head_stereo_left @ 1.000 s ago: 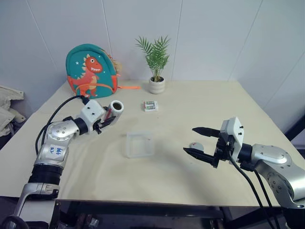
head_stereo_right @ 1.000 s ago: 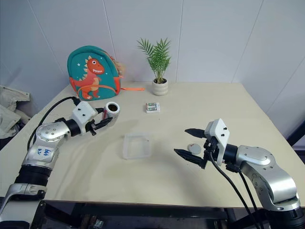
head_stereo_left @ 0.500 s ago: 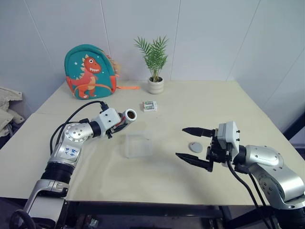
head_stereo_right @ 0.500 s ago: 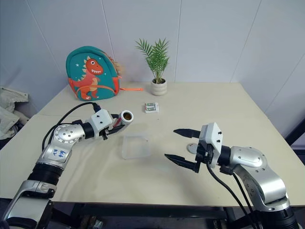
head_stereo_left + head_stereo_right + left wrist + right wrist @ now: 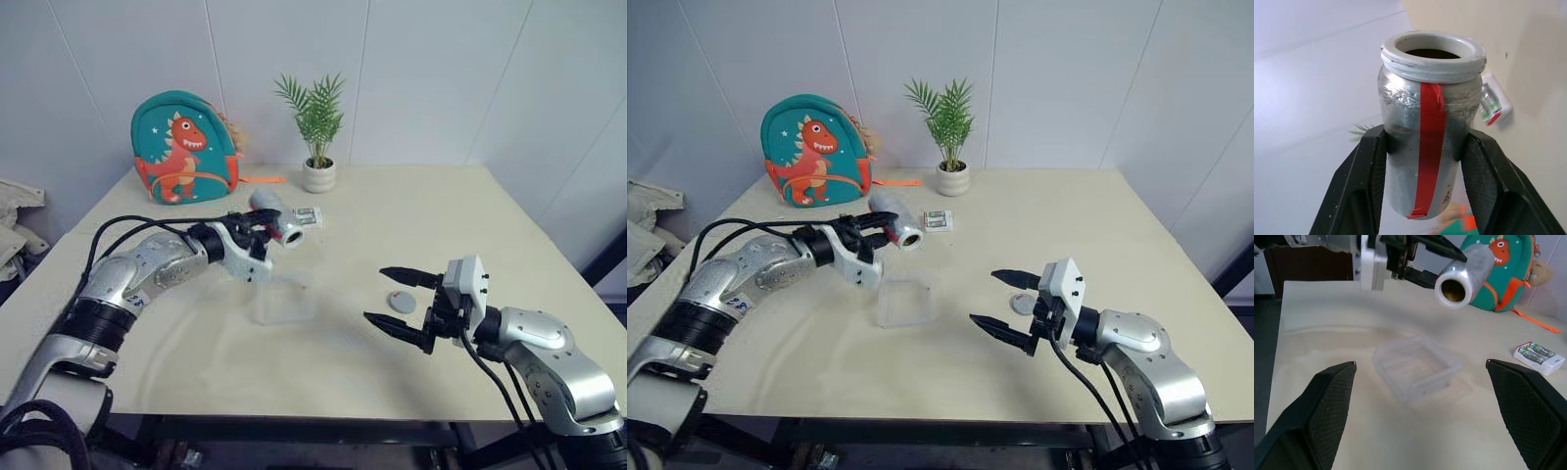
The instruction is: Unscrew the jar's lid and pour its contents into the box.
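Tipped since before, jar point(image 5: 275, 223) over box point(image 5: 282, 297), contents unclear

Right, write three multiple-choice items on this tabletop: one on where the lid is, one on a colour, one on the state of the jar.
1. Where is the lid?
A. Flat on the table, beside the right gripper
B. Screwed on the jar
C. Inside the box

2. What colour is the stripe down the jar?
A. Blue
B. Red
C. Yellow

3. How is the jar right now?
A. Standing upright on the table
B. Lying inside the box
C. Open, held in the air on its side by the left gripper

Answers:
1. A: the grey disc lies on the table by the right gripper's open jaws.
2. B: the left wrist view shows a red band down the silvery side.
3. C: the jar's mouth is bare, and the left jaws clamp it above the table near the box.
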Controlling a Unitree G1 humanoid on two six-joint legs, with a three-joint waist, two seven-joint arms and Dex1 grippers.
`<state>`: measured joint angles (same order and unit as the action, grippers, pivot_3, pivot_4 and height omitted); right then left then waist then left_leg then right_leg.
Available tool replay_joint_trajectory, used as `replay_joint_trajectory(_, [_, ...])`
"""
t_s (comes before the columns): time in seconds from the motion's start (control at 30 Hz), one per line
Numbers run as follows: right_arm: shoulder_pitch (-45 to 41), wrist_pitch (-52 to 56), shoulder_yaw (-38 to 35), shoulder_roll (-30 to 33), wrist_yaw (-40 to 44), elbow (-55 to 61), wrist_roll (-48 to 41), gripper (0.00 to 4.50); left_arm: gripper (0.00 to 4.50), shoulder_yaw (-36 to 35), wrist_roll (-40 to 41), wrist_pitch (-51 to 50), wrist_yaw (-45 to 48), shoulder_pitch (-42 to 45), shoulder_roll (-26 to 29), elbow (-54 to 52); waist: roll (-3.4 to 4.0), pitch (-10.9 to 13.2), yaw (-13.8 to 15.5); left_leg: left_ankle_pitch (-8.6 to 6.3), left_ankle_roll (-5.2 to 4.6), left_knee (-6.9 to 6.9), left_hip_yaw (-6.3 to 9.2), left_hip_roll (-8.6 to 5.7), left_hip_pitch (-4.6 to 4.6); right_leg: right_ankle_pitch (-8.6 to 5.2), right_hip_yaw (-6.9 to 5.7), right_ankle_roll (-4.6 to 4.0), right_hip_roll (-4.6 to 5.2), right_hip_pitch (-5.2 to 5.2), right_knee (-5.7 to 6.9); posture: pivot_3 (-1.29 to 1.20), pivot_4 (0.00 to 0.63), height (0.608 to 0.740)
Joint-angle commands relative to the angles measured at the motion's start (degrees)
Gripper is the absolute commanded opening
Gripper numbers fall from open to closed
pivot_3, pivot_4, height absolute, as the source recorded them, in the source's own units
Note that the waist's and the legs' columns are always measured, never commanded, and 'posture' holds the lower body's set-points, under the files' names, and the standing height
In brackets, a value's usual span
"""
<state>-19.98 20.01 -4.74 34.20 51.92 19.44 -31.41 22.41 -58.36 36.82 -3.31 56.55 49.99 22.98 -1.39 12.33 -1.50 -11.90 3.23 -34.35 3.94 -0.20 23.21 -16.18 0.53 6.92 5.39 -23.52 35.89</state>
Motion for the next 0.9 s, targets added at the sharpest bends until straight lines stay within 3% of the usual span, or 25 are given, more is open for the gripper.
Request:
replay_joint_trajectory(0.03, [-1.58,-1.15,0.30,-1.35,-1.28,0.46,0.15,4.48,1.87,2.39,-10.14,-3.19,-11.65,1.53,1.62,1.76,0.00,0.00,0.03,0.00,0.00,0.00,0.00,0.00,-0.01,0.00,0.00,0.00,0.00,0.00,0.02,0.00,0.150,0.740])
replay_joint_trajectory(0.27, [-2.82,-0.47,0.94,-4.41,-4.26,0.83,-0.28,4.48,1.87,9.47,-21.23,-8.58,-22.41,3.25,-1.40,3.91,0.00,0.00,0.28,0.01,-0.01,-0.01,0.01,-0.02,0.05,0.01,-0.01,0.03,0.01,-0.02,0.02,0.00,0.150,0.740])
replay_joint_trajectory(0.6, [-2.96,-0.89,2.05,-6.98,-5.45,-0.12,-0.56,4.48,1.87,12.29,-28.47,-9.94,-28.41,3.97,5.03,4.33,-0.01,0.00,-0.04,0.02,0.02,0.05,0.00,0.01,0.01,0.00,-0.01,0.03,-0.01,-0.09,0.11,0.00,0.150,0.740])
replay_joint_trajectory(0.77, [-4.48,-1.66,3.16,-8.28,-4.69,-2.18,0.29,4.48,1.87,11.85,-26.69,-7.73,-27.78,4.03,5.72,3.79,-0.01,-0.01,0.09,0.02,0.01,0.04,0.00,-0.01,0.03,0.01,-0.01,0.03,0.01,-0.08,0.09,0.00,0.150,0.740])
replay_joint_trajectory(0.9, [-4.58,-1.81,3.36,-8.45,-4.54,-2.33,0.38,4.48,1.87,8.60,-19.30,-5.29,-24.18,3.22,5.43,4.28,-0.01,0.00,0.10,0.02,0.01,0.05,0.00,-0.01,0.05,0.01,-0.01,0.03,0.00,-0.09,0.09,0.00,0.150,0.740])
